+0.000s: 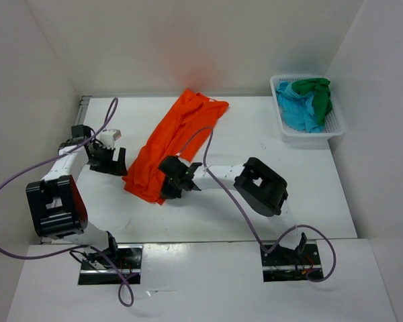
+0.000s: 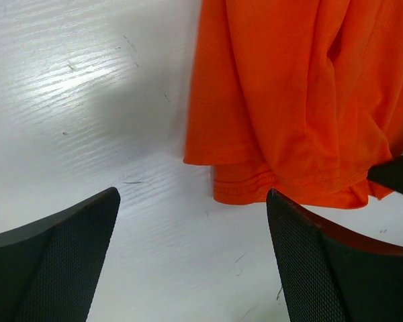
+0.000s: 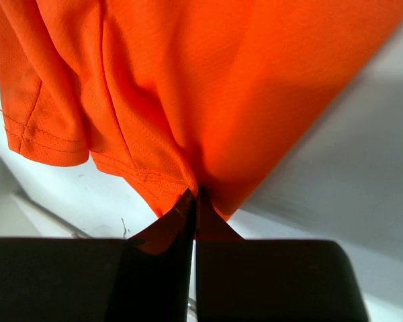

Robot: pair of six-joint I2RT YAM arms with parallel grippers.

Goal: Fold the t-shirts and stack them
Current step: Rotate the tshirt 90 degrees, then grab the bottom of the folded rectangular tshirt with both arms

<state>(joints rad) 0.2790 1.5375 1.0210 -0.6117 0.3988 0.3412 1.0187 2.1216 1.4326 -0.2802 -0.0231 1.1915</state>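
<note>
I see a bright orange short-sleeved cloth t-shirt [image 1: 178,137] lying on the white bench [image 1: 255,134], bunched lengthwise into a long rumpled band. It runs slantwise from the far middle of the bench down toward the near left. Its fabric is a fine knit, creased in deep folds along its length, and a stitched hem shows at the near end. My right tool [image 3: 195,196] is pinched together on that near end, with a tuck of orange cloth caught between the tips. My left tool [image 2: 193,201] stands wide apart over bare bench just beside the shirt's near left edge, holding nothing and clear of the cloth. At the far right corner sits a white plastic mesh basket [image 1: 309,136]. A dark green cloth t-shirt [image 1: 317,90] is crumpled in it, partly on top of a light turquoise cloth t-shirt [image 1: 297,111], and both are heaped and unfolded. By my count there are three shirts, one of each colour, with one on the bench and two in the basket. There is one basket, and there are two tools.
</note>
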